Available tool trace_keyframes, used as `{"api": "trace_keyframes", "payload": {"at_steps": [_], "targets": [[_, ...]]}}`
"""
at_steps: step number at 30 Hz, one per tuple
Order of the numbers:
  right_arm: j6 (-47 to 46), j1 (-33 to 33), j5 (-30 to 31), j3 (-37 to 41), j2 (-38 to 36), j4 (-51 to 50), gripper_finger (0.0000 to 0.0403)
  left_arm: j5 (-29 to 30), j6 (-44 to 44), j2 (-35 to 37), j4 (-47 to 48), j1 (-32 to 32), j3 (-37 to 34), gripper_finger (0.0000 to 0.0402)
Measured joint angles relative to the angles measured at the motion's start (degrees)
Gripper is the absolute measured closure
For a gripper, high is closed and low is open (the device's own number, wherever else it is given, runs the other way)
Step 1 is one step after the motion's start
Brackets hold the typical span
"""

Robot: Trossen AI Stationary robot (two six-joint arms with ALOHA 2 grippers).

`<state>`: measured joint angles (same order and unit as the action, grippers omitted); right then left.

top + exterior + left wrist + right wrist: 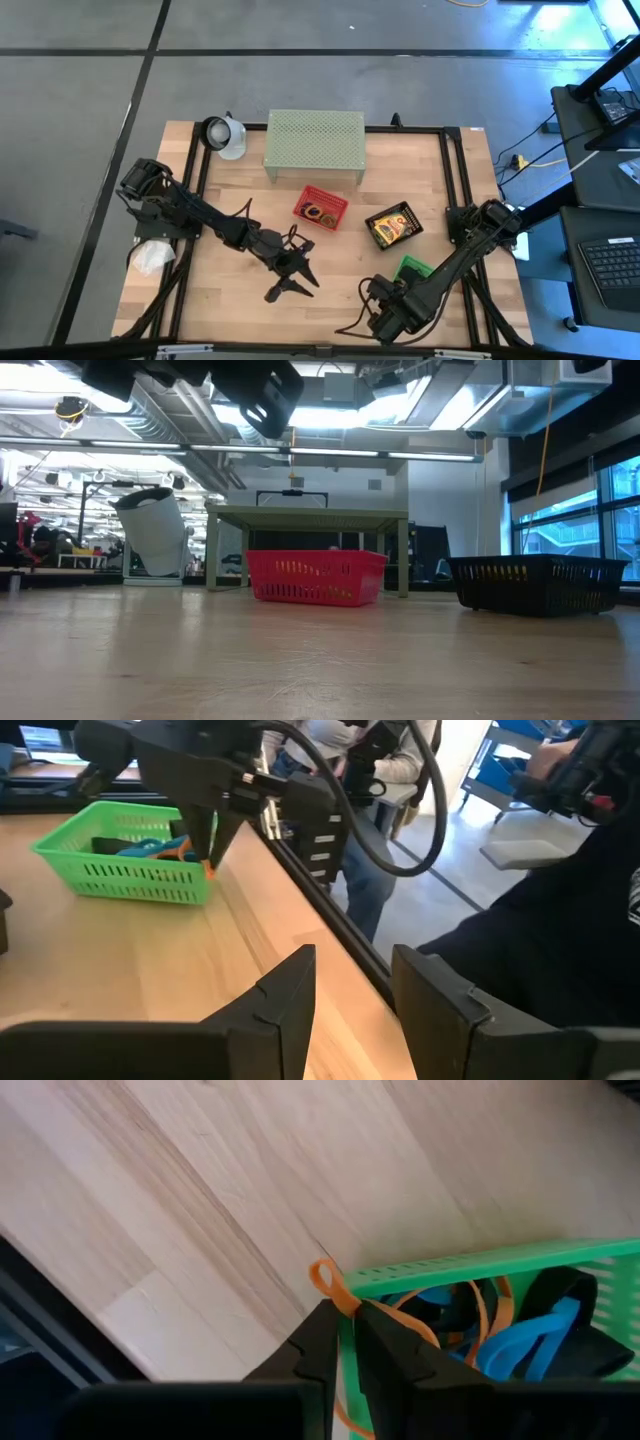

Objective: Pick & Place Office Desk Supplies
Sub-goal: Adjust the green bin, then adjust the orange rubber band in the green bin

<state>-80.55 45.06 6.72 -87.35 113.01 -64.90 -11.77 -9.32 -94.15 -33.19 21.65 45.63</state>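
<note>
— Right gripper (340,1342) sits closest to its wrist camera; what is it holding?

— Its two dark fingers are pressed together on an orange loop (328,1278), just at the corner of the green basket (470,1265).

— How do you think this loop will handle?

— I judge it very light, soft and floppy, maybe a little stretchy. It can slip or snag on the basket rim, so a firm pinch on the band itself is best.

— And the rest?

— More loops, blue (535,1335) and orange, plus black pieces, are tangled inside the green basket, near the table's front right. The red basket (320,207) and black basket (394,224) lie farther back.

— The left gripper (352,982)?

— Fingers apart, empty, above the middle of the table (230,290).
</note>
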Motion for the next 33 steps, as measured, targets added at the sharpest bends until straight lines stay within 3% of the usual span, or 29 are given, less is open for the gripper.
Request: {"api": "trace_keyframes", "payload": {"at_steps": [9, 22, 33], "targets": [[0.44, 0.0, 0.22, 0.0, 0.0, 3.14, 0.0369, -0.18, -0.63, -0.01, 0.0, 0.0, 0.0, 0.0274], [0.13, -0.28, -0.02, 0.02, 0.0, 1.49, 0.0301, -0.18, -1.05, -0.02, 0.0, 0.0, 0.0, 0.0274], [-1.74, -0.28, -0.29, 0.02, 0.0, -1.25, 0.0304, -0.26, -1.07, 0.0, 0.0, 0.0, 0.0, 0.0274]]}}
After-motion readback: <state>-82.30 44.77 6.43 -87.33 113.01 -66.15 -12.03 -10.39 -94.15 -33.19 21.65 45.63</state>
